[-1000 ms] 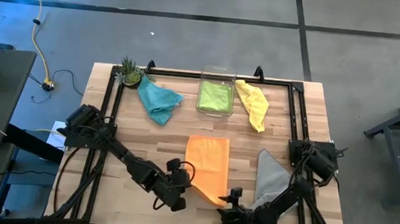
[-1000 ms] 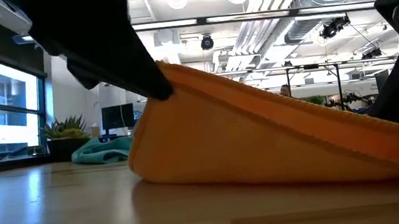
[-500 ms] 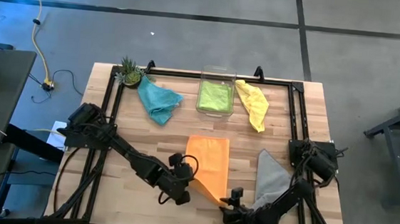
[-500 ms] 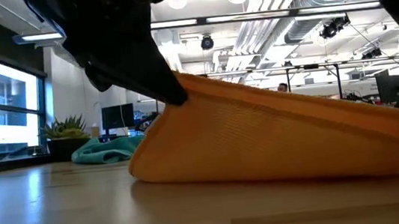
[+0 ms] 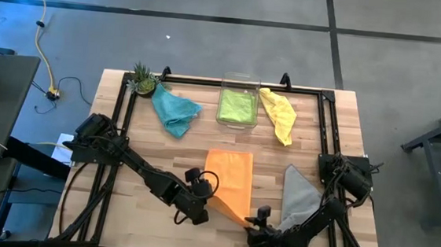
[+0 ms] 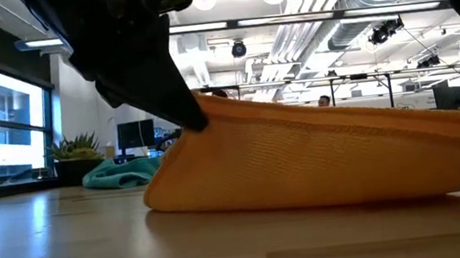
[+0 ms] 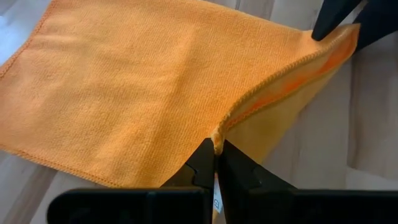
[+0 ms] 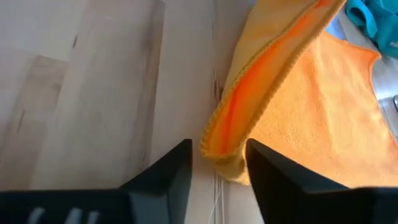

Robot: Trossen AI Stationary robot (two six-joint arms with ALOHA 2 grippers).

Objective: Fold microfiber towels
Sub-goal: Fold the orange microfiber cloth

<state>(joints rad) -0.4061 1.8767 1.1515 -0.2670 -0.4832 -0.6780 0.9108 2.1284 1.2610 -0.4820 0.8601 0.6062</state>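
On the wooden table (image 5: 136, 144), left gripper (image 7: 216, 151) pinches the orange towel (image 5: 230, 179); right gripper (image 8: 217, 163) straddles its corner.

Wooden table (image 5: 140, 145) with black frame. Lying on it: orange towel (image 5: 230, 176), grey towel (image 5: 300, 194), teal towel (image 5: 174, 110), yellow towel (image 5: 279, 114), clear bin (image 5: 239, 84), small plant (image 5: 142, 77).

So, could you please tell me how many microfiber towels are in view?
5: teal blue cloth far left, lime green cloth in the clear bin, yellow cloth beside it, orange cloth centre, grey cloth near right.
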